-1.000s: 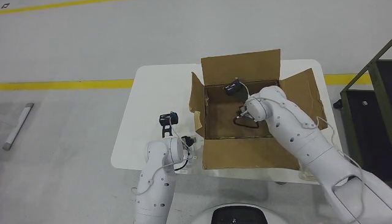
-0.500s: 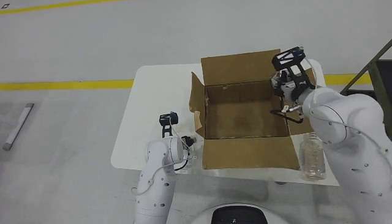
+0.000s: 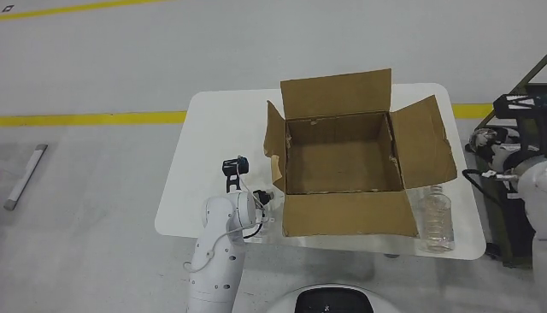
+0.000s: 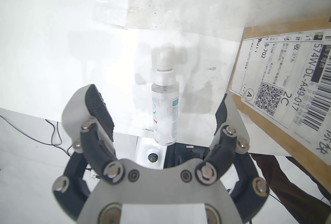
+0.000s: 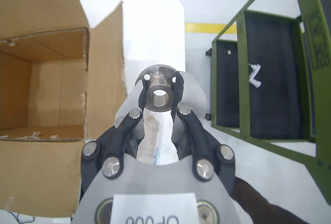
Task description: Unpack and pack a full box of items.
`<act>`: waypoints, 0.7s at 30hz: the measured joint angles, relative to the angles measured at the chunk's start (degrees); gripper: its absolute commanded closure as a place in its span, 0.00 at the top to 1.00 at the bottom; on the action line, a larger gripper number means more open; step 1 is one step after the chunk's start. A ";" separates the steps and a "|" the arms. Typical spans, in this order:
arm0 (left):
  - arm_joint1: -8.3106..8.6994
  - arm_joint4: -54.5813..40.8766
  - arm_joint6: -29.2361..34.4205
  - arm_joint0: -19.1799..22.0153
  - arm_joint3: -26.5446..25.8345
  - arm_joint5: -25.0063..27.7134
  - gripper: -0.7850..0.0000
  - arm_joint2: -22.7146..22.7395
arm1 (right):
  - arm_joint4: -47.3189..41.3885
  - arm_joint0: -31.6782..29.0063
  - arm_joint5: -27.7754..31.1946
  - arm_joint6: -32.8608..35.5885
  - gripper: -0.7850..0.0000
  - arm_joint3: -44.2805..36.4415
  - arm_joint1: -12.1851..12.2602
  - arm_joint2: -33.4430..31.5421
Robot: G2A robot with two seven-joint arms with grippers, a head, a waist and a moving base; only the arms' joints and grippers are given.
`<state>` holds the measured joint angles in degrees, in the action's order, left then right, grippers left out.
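Left tool (image 4: 158, 97), left wrist view: jaws spread wide, gripping nothing. Spray bottle (image 4: 165, 116), clear with a white pump head, shows beyond the fingers and between them, touching neither. It is on the counter (image 4: 64, 41) near the front edge; whether it stands or lies, cannot tell. Box (image 4: 284, 30): one labelled outer face, just beside the spray bottle. Patch of tape (image 4: 113, 10): stuck to the counter, farther off.

Right tool (image 5: 160, 94), right wrist view: closed on a metal flanged sleeve (image 5: 155, 74), bore towards the camera, held above the counter. Clear bottle (image 5: 148, 132): glimpsed beneath, through the gap in the tool. Box: to one side, flaps open, the visible inside bare cardboard. Green rack (image 5: 316, 80): on the other side, with dark trays; a small white piece (image 5: 254, 77) lies in one tray.

Top view: the box sits mid-counter with all four flaps folded out and a bare floor, no item inside. The clear bottle is on the counter just beside the box's right flap, near the front corner. The right arm is at the counter's right end, between box and rack. The left arm is at the front edge, left of the box.

Status, as judged: unpacking is all but complete. The box is emptied, both bottles are out on the counter, and the sleeve is in the tool, not yet set down. Outstanding: a place for the sleeve, then the whole of the repacking, with every item to go back in the box.
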<state>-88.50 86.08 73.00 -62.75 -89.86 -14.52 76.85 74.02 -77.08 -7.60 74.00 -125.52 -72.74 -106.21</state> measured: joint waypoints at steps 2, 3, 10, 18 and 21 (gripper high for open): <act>0.00 0.00 0.00 0.00 0.00 0.00 1.00 0.00 | -1.42 -2.92 -0.60 0.27 0.00 0.82 -0.04 -2.24; 0.00 0.00 0.00 0.00 0.00 0.00 1.00 0.00 | -2.07 -4.06 -0.68 0.30 0.00 1.36 -0.06 -2.93; 0.00 0.00 0.00 0.00 0.00 0.00 1.00 0.00 | -4.99 -9.86 -2.11 -1.24 0.00 6.43 -0.28 -3.73; 0.00 0.00 0.00 0.00 0.00 0.00 1.00 0.00 | -6.06 -12.10 -2.80 -1.58 0.00 10.67 -0.24 -3.14; 0.00 0.00 0.00 0.00 0.00 0.00 1.00 0.00 | -6.29 -11.83 -2.21 -1.45 0.00 12.95 -0.17 -2.10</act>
<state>-88.50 86.08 73.00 -62.75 -89.86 -14.52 76.85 67.73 -88.91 -9.82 72.54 -112.57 -72.91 -108.31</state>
